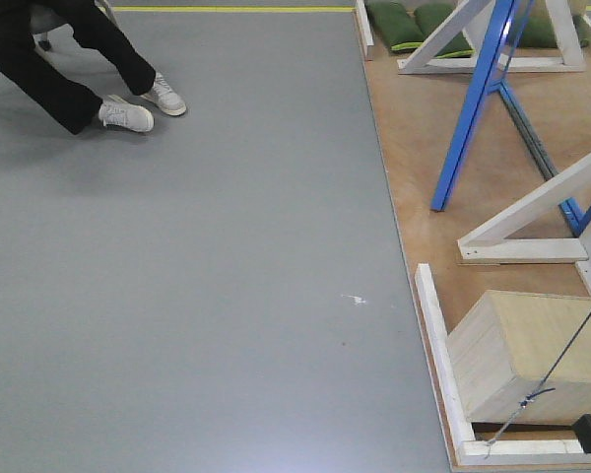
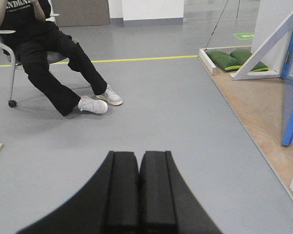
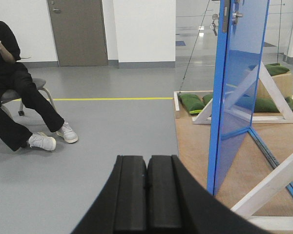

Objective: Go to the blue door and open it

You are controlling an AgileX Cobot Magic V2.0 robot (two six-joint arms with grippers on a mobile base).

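Front view: the blue door stands edge-on at the upper right, beside the grey floor.

Left wrist view: the left tool is closed, pads pressed together, holding nothing. The door is at the far right.

Right wrist view: the right tool is likewise closed and empty. The door stands ahead to its right, handle high up.
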